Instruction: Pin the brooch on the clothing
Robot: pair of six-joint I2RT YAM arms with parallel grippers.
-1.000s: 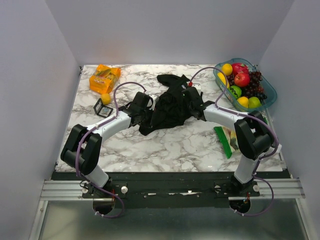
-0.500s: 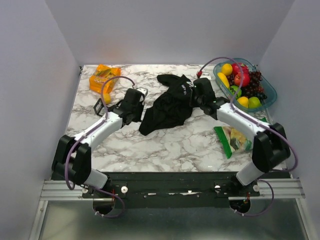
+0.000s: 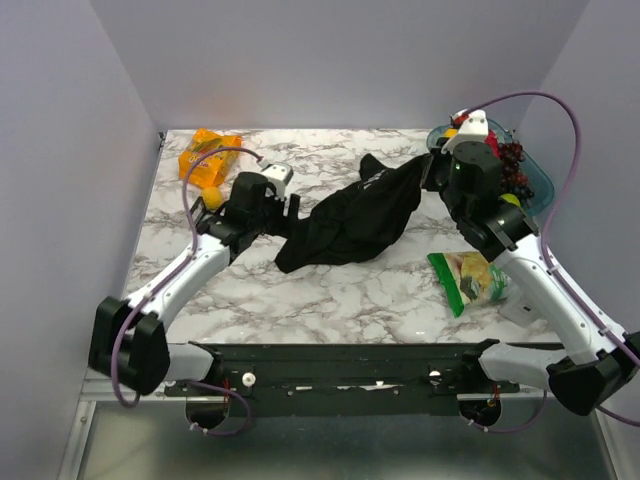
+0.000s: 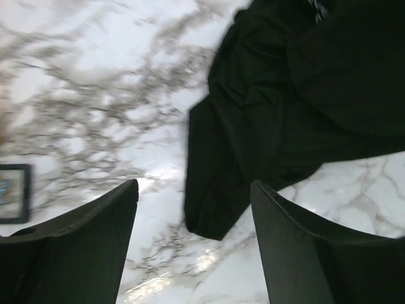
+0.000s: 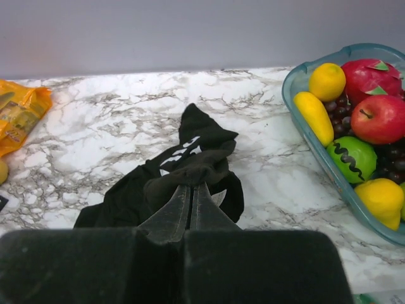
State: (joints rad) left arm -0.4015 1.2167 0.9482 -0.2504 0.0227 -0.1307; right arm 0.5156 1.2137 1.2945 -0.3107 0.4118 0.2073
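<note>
– Two things changed in the last second. The left gripper (image 3: 288, 205), which had been pinched shut in the folds, has let go. Its jaws stand wide apart, just beside the near-left edge of the clothing (image 3: 350, 220) and over bare bench (image 3: 330, 290).

– And the right gripper (image 3: 432, 175)?

– It went the other way. It has snapped closed on a bunched fold of the black fabric and swung up and back toward the fruit tray (image 3: 535, 185). In the wrist view the fingers meet on the cloth, which drapes away from them.

– So the shirt moved too?

– Yes. It was a crumpled heap between the two arms. It now runs in a slanting band from the raised right gripper down to the bench by the left one. Its far end is lifted and its near end rests on the marble. Only a scrap of the white print shows.

– What does that mean for pinning?

– I'd judge this is spreading the shirt out, not pinning yet. The cloth is still folded on itself, with no flat chest panel to work on.

– Where is the brooch?

– I cannot find it in any view. It may be hidden in the folds.
</note>
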